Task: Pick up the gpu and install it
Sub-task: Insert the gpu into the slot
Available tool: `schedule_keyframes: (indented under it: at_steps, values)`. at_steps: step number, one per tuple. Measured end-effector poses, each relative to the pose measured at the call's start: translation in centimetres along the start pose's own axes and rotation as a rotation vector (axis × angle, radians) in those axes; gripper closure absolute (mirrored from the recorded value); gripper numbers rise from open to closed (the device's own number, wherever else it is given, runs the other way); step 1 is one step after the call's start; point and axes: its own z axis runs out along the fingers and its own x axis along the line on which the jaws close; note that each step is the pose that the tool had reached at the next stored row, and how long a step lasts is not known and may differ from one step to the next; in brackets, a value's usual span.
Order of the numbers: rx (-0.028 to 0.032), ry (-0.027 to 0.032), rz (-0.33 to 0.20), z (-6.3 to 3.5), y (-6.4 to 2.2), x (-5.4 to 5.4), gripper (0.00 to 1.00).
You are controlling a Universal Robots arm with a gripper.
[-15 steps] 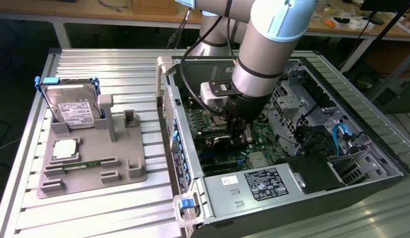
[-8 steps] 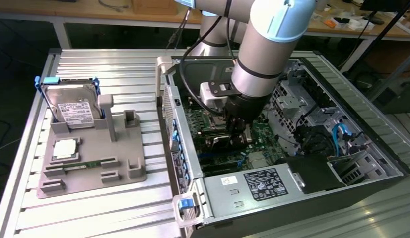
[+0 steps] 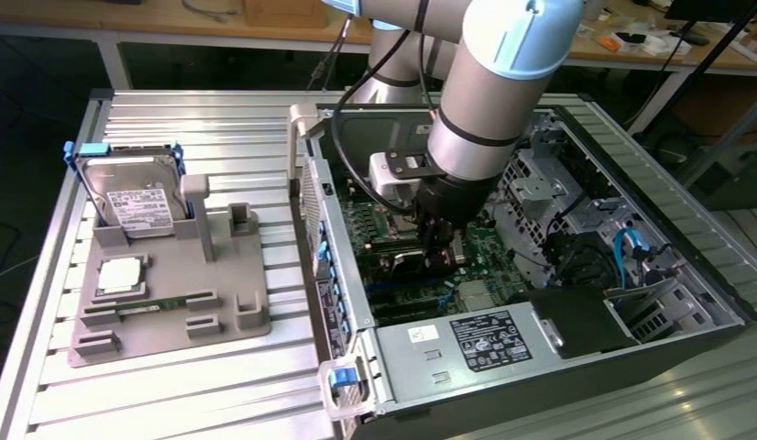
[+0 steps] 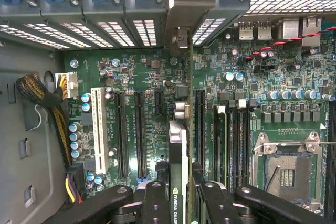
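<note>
Inside the open computer case (image 3: 672,211), my gripper (image 3: 441,246) hangs low over the green motherboard (image 3: 483,240). In the wrist view the gripper (image 4: 178,195) is shut on the gpu (image 4: 177,156). The card is seen edge-on, upright, with a black shroud and a green logo label. Black fingers (image 4: 155,198) press on both of its sides. Its pale metal bracket (image 4: 177,19) reaches to the case's rear slot openings. The card stands in line with a black expansion slot between two other long slots (image 4: 140,135). I cannot tell whether its edge is seated in the slot.
On the grey fixture (image 3: 170,312) at the exterior view's left stand a silver hard drive (image 3: 132,194), a processor (image 3: 119,275) and a green memory stick (image 3: 159,303). Within the case are the power supply (image 3: 477,344), an open processor socket (image 4: 286,171) and a cable bundle (image 4: 44,95).
</note>
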Motion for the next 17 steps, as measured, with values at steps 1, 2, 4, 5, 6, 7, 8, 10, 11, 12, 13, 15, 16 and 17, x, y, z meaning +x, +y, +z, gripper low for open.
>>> schedule_keyframes:
  at_steps: [1, 2, 4, 5, 6, 7, 8, 10, 11, 12, 13, 15, 16, 17]
  values:
    - [0.0000, 0.0000, 0.000, 0.01, 0.00, 0.00, 0.73]
    - [0.0000, -0.0001, 0.000, 0.04, 0.00, 0.00, 0.73]
    - [-0.0002, 0.0004, 0.000, 0.17, 0.00, 0.00, 0.73]
    - [-0.0004, 0.0008, 0.000, 0.24, 0.01, 0.01, 0.73]
    - [-0.0005, 0.0009, 0.000, 0.30, 0.01, 0.01, 0.73]
    - [-0.0004, 0.0008, 0.000, 0.38, 0.01, 0.01, 0.73]
    - [-0.0004, 0.0006, 0.000, 0.46, 0.01, 0.01, 0.73]
    - [-0.0002, 0.0004, 0.000, 0.59, 0.01, 0.01, 0.73]
    - [-0.0004, 0.0008, 0.000, 0.62, 0.02, 0.02, 0.73]
    - [-0.0004, 0.0008, 0.000, 0.66, 0.02, 0.02, 0.73]
    - [-0.0002, 0.0004, 0.000, 0.70, 0.01, 0.01, 0.73]
    - [0.0000, 0.0000, 0.000, 0.72, 0.01, 0.01, 0.73]
    - [-0.0001, 0.0001, 0.000, 0.72, 0.01, 0.01, 0.73]
    - [0.0002, -0.0006, 0.000, 0.57, 0.01, -0.01, 0.73]
